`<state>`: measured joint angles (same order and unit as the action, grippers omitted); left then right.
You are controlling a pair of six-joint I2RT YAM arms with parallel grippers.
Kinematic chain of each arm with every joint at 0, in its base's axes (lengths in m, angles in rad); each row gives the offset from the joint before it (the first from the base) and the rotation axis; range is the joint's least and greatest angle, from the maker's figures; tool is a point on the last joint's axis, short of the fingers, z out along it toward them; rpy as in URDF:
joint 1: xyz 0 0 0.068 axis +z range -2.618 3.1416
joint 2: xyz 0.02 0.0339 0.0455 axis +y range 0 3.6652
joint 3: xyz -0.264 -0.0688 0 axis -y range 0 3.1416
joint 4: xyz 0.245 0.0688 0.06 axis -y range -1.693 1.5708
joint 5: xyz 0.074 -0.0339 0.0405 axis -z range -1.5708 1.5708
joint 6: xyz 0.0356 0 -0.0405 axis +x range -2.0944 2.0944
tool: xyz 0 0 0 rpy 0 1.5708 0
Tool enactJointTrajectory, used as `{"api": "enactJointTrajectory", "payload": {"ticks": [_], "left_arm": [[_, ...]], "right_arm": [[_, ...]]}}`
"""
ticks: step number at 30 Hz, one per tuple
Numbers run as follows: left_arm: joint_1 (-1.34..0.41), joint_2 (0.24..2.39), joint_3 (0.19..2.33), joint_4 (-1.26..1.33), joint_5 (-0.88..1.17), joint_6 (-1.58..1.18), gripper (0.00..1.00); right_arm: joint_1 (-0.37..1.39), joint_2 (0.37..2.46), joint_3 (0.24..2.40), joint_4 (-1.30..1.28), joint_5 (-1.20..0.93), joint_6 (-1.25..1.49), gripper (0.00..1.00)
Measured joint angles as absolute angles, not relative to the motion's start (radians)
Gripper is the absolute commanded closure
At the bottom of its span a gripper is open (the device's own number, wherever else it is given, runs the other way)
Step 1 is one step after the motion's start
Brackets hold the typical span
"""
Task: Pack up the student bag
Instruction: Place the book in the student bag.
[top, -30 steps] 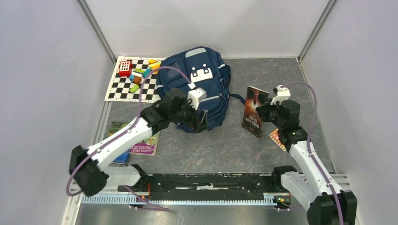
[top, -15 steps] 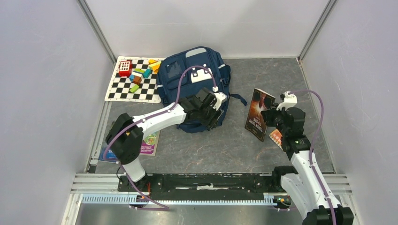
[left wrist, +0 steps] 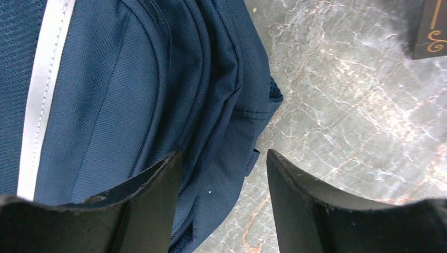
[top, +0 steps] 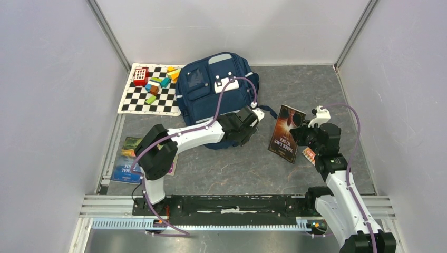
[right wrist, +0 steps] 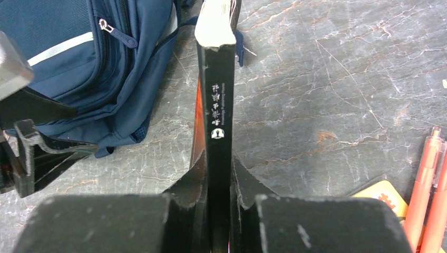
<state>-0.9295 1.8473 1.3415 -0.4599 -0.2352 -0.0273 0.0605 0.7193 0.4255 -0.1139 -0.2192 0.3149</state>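
The student bag (top: 211, 87) is a navy backpack with grey stripes, lying at the back centre of the table. My left gripper (top: 249, 122) is at its near right corner. In the left wrist view the jaws of the left gripper (left wrist: 222, 158) stand apart and straddle the edge of the bag (left wrist: 132, 79): one finger lies over the fabric, the other over bare table. My right gripper (top: 303, 133) is shut on a dark book (top: 287, 133), held upright right of the bag. In the right wrist view both fingers of the right gripper (right wrist: 217, 163) press the book's spine (right wrist: 217, 79), with the bag (right wrist: 79, 68) beyond.
A checkered mat (top: 137, 100) with coloured blocks (top: 156, 83) and a red toy (top: 139, 76) lies at the back left. Picture booklets (top: 126, 163) lie at the left edge. Orange pens (right wrist: 429, 184) and a yellow card (right wrist: 385, 195) lie under the right arm. Walls enclose three sides.
My left arm has stretched rightward along the bag's near edge, and its jaws have narrowed. The right gripper has shifted the book slightly left, still holding it.
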Motion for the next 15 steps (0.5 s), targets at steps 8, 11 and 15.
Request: {"api": "enactJointTrajectory", "payload": {"ticks": [8, 11, 15], "left_arm": [[-0.971, 1.857, 1.337, -0.419, -0.469, 0.065, 0.55], [-0.973, 1.857, 1.335, -0.406, -0.505, 0.083, 0.60], [-0.978, 1.857, 1.335, -0.393, -0.532, 0.096, 0.63]], "right_arm": [[0.060, 0.707, 0.412, -0.115, -0.240, 0.321, 1.00], [0.060, 0.704, 0.408, -0.116, -0.244, 0.322, 1.00], [0.060, 0.696, 0.407, -0.120, -0.247, 0.322, 1.00]]}}
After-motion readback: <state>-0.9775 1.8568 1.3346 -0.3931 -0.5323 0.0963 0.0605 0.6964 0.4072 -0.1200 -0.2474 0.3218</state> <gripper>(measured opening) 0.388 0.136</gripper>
